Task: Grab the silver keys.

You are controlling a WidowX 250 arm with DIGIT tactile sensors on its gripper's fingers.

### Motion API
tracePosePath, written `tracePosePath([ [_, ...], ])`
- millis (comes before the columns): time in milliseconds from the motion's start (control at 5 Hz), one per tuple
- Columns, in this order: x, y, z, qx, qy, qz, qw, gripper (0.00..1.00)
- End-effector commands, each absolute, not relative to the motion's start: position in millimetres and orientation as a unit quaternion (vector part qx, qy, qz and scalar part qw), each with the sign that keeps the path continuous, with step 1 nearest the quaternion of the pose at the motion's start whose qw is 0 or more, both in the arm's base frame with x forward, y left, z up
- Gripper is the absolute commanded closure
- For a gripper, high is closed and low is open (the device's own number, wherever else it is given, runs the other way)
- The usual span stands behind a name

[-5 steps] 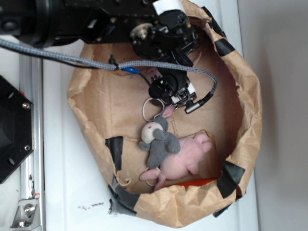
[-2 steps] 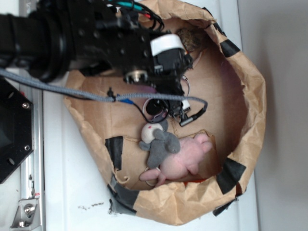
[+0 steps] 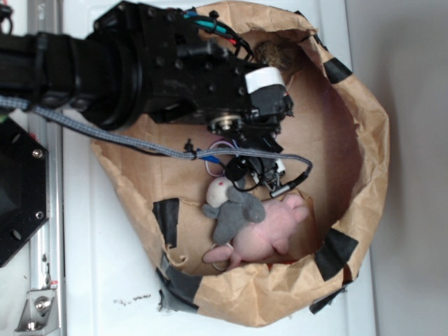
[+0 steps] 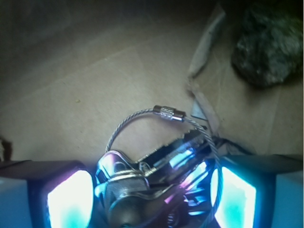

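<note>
End effector pads are clamping, seemingly, the silver keys; their wire ring is sticking out, risking snagging the paper bag.

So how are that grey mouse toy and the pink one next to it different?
The grey plush mouse is smaller, with a whitish face; the pink plush is bulkier and pink all over. The grey one lies partly on top of the pink one and nearer the gripper; the pink one sits closer to the paper bag's rim. Both are soft toys lying inside that bag.
</note>
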State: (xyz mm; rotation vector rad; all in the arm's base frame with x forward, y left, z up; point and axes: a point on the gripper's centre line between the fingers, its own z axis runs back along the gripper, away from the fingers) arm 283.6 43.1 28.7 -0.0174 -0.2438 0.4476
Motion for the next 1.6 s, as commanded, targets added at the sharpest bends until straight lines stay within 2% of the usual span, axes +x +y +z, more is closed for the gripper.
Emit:
tracePosePath([
  [0, 300.9, 37.8, 44.2, -0.018, -0.146, 0.21, 0.967, 0.0],
  [400, 302.7, 38.1, 43.0, -0.014, -0.138, 0.213, 0.967, 0.0],
  [600, 303.0, 39.3, 43.5, -0.017, -0.131, 0.229, 0.964, 1.0],
  [1400, 304.4, 43.3, 43.2, -0.009, -0.13, 0.229, 0.965, 1.0],
])
